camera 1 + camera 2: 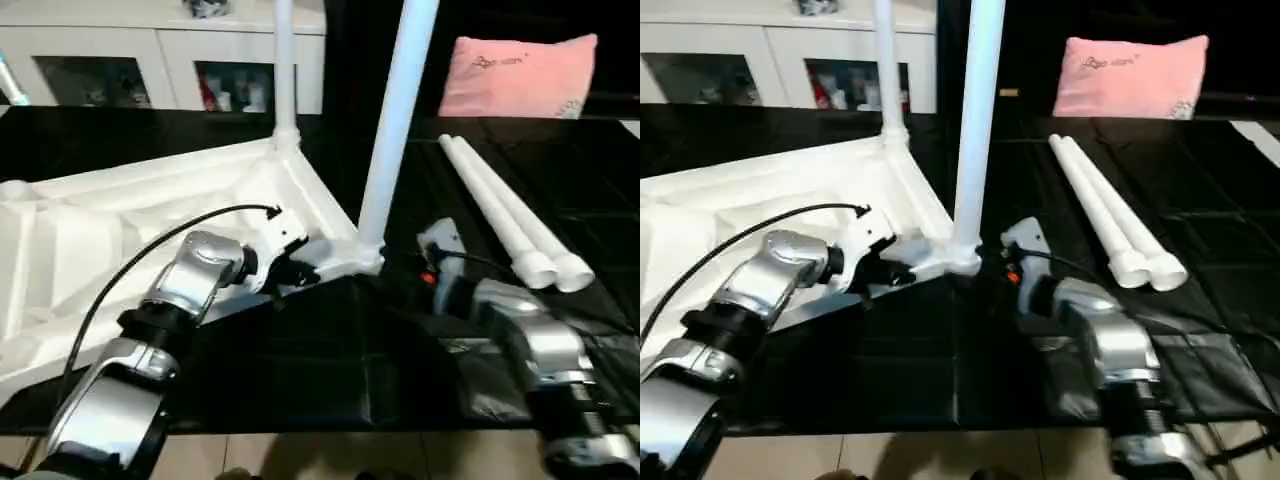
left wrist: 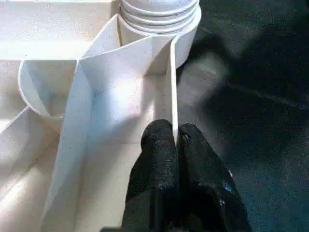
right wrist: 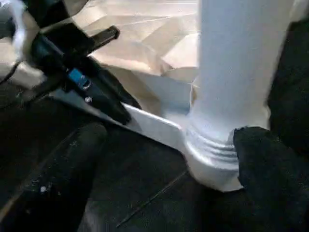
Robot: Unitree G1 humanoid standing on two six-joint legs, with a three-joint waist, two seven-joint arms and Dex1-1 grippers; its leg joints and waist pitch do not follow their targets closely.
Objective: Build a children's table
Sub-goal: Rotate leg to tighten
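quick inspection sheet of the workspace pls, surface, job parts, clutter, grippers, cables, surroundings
surface: black table, glossy.
job's things: white tabletop lies underside up; two legs stand in its corner sockets; two spare legs lie side by side to the right.
clutter: nothing seen.
grippers: left gripper shut on the tabletop's rim; right gripper open, fingers either side of the near leg's base.
cables: black cable arcs over the left forearm.
surroundings: white cabinet, pink pillow.

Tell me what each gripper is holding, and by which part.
The left gripper pinches the tabletop by its thin side wall, near the corner socket. The right gripper holds nothing; its jaws stand open around the leg base.
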